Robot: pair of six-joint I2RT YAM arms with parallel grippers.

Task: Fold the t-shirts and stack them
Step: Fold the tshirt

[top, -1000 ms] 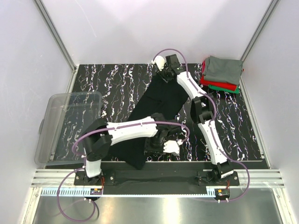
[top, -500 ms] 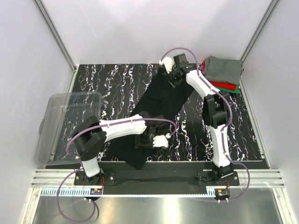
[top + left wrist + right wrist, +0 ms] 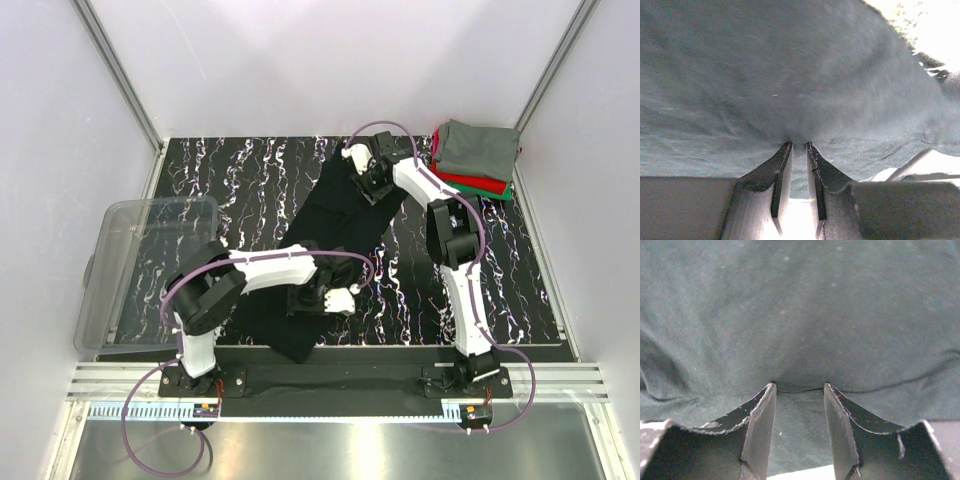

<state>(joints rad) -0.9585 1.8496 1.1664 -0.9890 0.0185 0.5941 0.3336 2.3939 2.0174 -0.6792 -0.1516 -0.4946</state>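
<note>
Left fingers (image 3: 782, 180) shifted leftward; black t-shirt (image 3: 345, 215) diagonal, near-left to far-right.

You look down on the whole tabletop (image 3: 250, 170) from high up at its near edge. Your two wrist cameras look down, pressed close to the black shirt (image 3: 345, 215), which all three views share

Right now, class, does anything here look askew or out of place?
The black cloth t-shirt lies unfolded, diagonal across the dark marbled table, pinched by the left gripper and under the open right gripper; the folded grey, red and green stack sits far right.
</note>
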